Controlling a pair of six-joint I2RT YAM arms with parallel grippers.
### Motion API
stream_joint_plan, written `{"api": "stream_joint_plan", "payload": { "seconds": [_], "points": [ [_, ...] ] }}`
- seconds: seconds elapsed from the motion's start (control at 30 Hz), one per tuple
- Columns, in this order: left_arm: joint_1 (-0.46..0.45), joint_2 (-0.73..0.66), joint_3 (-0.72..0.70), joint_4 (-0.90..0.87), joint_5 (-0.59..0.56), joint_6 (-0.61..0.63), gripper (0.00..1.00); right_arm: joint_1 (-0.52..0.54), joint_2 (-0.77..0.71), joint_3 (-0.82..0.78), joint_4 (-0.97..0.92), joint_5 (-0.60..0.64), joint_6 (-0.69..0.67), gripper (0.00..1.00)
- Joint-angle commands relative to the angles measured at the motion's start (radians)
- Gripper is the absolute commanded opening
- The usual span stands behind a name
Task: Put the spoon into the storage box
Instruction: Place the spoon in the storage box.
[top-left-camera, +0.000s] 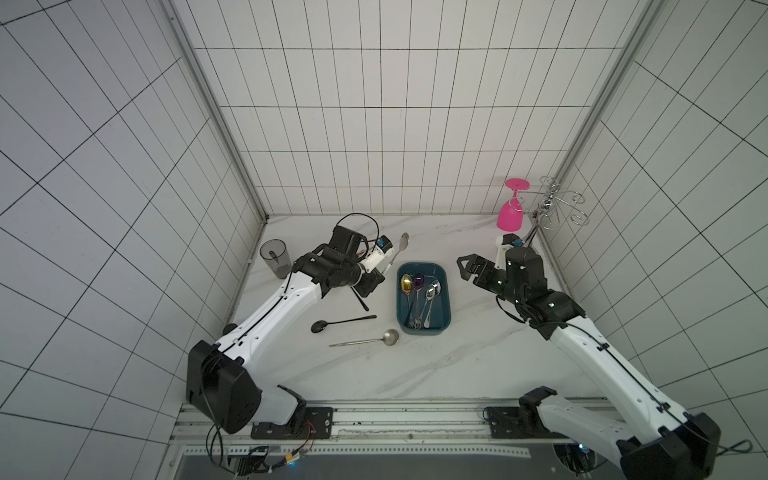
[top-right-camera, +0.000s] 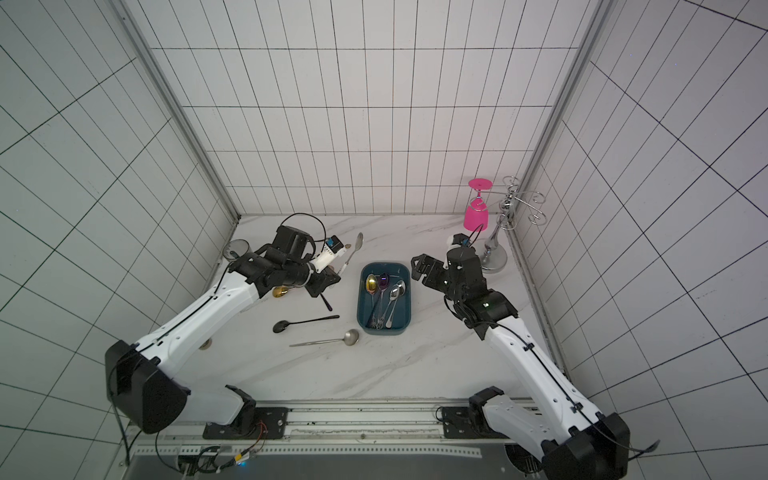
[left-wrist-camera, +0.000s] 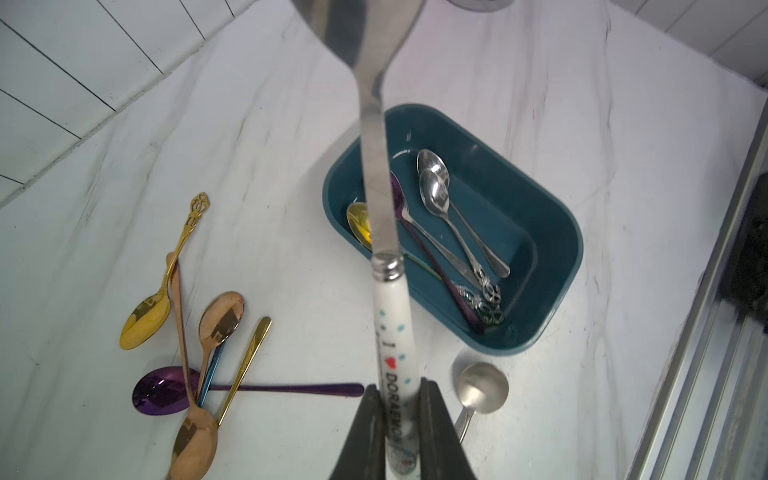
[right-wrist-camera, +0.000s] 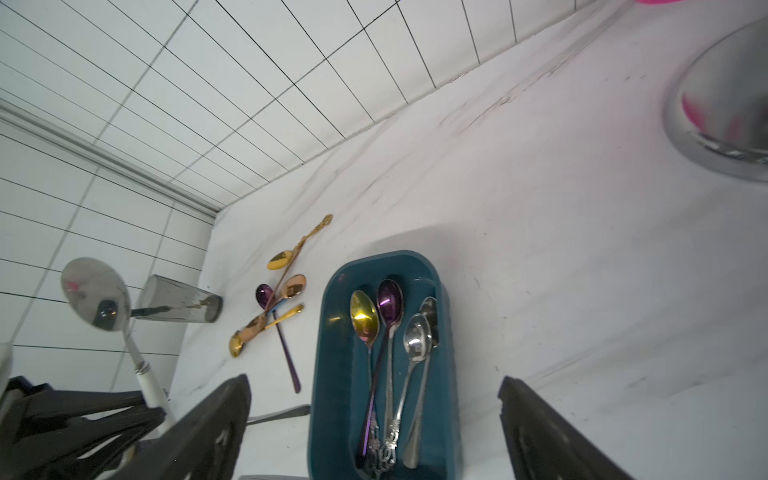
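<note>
My left gripper (left-wrist-camera: 400, 388) is pinching the white-handled spoon (left-wrist-camera: 376, 174) near the handle's end, holding it raised just beside the box (left-wrist-camera: 552, 232), not yet over it. With that long overhang, I judge it could swivel in the pinch, or its bowl could catch the box's rim and land half outside. Other spoons (right-wrist-camera: 390, 307) already crowd the box. My right gripper (right-wrist-camera: 372, 380), spread wide, hovers at the box's opposite side, so the arms may collide.

The steel spoon (left-wrist-camera: 376, 166) with a white printed handle is tilted, its handle end clamped in the left tool (left-wrist-camera: 395, 390), near the dark teal storage box (top-left-camera: 447, 305), which lies on the worktop (top-left-camera: 415, 374) and holds five spoons (top-left-camera: 417, 286).
</note>
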Motion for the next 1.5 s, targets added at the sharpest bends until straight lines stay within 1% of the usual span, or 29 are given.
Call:
{"api": "stream_joint_plan", "payload": {
  "seconds": [0.0, 0.1, 0.17, 0.27, 0.43, 0.6, 0.67, 0.77, 0.87, 0.97, 1.1, 1.2, 1.33, 1.37, 1.47],
  "points": [
    [0.003, 0.039, 0.041, 0.115, 0.052, -0.299, 0.11, 0.052, 0.031, -0.029, 0.136, -0.01, 0.157, 0.98],
    [0.002, 0.054, 0.028, 0.157, 0.127, -0.408, 0.1, 0.087, 0.087, -0.006, 0.193, -0.017, 0.201, 0.95],
    [-0.003, 0.059, 0.003, 0.191, 0.178, -0.454, 0.1, 0.109, 0.142, 0.026, 0.214, -0.035, 0.217, 0.91],
    [-0.022, 0.058, -0.034, 0.232, 0.189, -0.477, 0.1, 0.141, 0.217, 0.085, 0.223, -0.061, 0.226, 0.87],
    [-0.034, 0.075, -0.054, 0.272, 0.199, -0.525, 0.09, 0.174, 0.299, 0.155, 0.222, -0.088, 0.223, 0.8],
    [-0.033, 0.114, -0.055, 0.304, 0.214, -0.591, 0.09, 0.199, 0.337, 0.192, 0.223, -0.12, 0.203, 0.69],
    [-0.034, 0.127, -0.061, 0.317, 0.22, -0.613, 0.08, 0.209, 0.353, 0.202, 0.23, -0.14, 0.196, 0.63],
    [-0.038, 0.137, -0.065, 0.325, 0.224, -0.621, 0.08, 0.218, 0.379, 0.212, 0.241, -0.167, 0.189, 0.54],
    [-0.043, 0.135, -0.069, 0.33, 0.226, -0.622, 0.07, 0.225, 0.411, 0.231, 0.235, -0.193, 0.187, 0.48],
    [-0.05, 0.131, -0.072, 0.331, 0.229, -0.617, 0.07, 0.226, 0.438, 0.253, 0.209, -0.198, 0.189, 0.47],
    [-0.058, 0.127, -0.085, 0.332, 0.23, -0.616, 0.06, 0.225, 0.43, 0.243, 0.168, -0.158, 0.202, 0.47],
    [-0.065, 0.117, -0.099, 0.331, 0.227, -0.607, 0.13, 0.224, 0.402, 0.218, 0.157, -0.137, 0.193, 0.47],
    [-0.052, 0.082, -0.076, 0.293, 0.176, -0.554, 0.23, 0.217, 0.375, 0.216, 0.035, -0.075, 0.145, 0.47],
    [-0.037, 0.069, -0.078, 0.29, 0.171, -0.543, 0.25, 0.217, 0.369, 0.214, 0.004, -0.053, 0.103, 0.47],
    [0.022, 0.026, -0.103, 0.296, 0.158, -0.531, 0.33, 0.217, 0.372, 0.21, -0.079, 0.016, 0.048, 0.47]
  ]
}}
